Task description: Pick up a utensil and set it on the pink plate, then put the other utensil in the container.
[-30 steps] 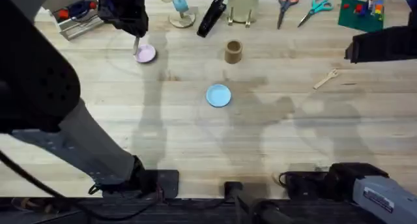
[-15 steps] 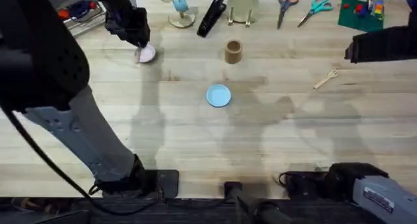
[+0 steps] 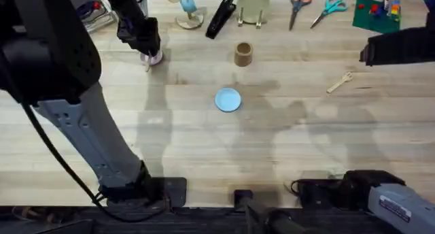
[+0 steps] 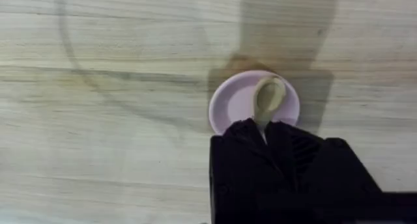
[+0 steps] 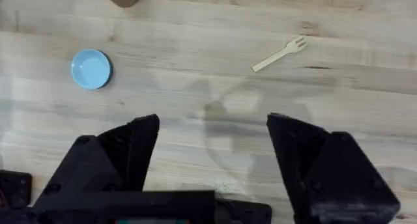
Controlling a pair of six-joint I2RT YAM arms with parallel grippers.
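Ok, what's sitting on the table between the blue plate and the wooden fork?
Nothing: in the right wrist view the stretch between the blue plate and the wooden fork is bare table, crossed by faint shadows.

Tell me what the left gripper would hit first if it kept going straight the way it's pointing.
Most likely the pink plate. The left gripper points down at it, holding the spoon, whose bowl is over the plate; whether it touches is unclear.

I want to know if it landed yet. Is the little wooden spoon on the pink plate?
Over the plate, not let go. The left wrist view shows the spoon bowl over the pink plate, handle clamped in the left gripper. Touching cannot be told.
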